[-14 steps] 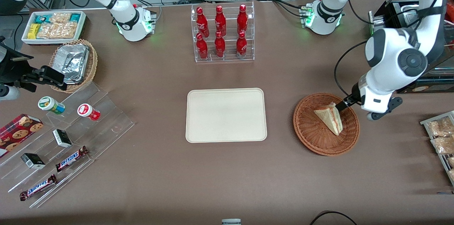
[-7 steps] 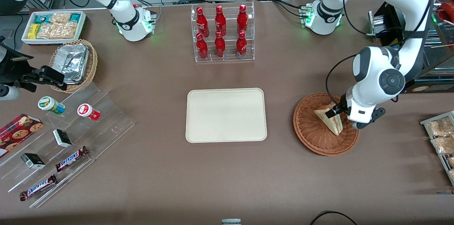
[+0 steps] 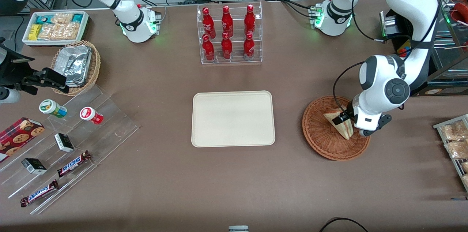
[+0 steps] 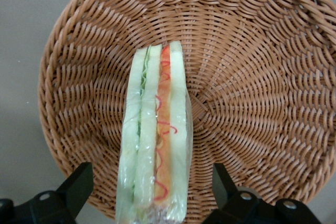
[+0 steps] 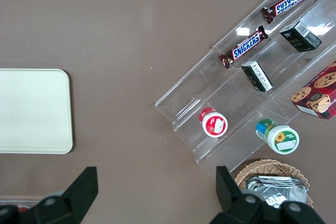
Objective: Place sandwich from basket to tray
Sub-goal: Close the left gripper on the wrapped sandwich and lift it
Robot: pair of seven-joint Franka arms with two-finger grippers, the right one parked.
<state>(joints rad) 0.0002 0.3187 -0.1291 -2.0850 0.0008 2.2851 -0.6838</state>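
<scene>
— Where is the sandwich (image 4: 155, 140)?

— In the round brown basket (image 3: 321, 140), standing on edge with its red and green filling upward; the basket sits on the table toward the working arm's end, well apart from the cream tray (image 3: 233, 118) at the middle, which is bare.

— And the gripper (image 3: 343, 118)?

— Still above the basket and the sandwich; its fingers (image 4: 79, 182) are spread, one on each side of the bread with a gap showing, so nothing is clamped; neither tip touches the wrapper.

— The surface?

— A brown table (image 3: 234, 180), matte and plain; a clear rack of red bottles (image 3: 228, 34) stands farther from the front camera than the tray; toward the parked arm's end lie a clear stepped stand with chocolate bars (image 3: 73, 163) and a tan basket of foil containers (image 3: 75, 63); cables and metal frames run along the table's farthest edge.
</scene>
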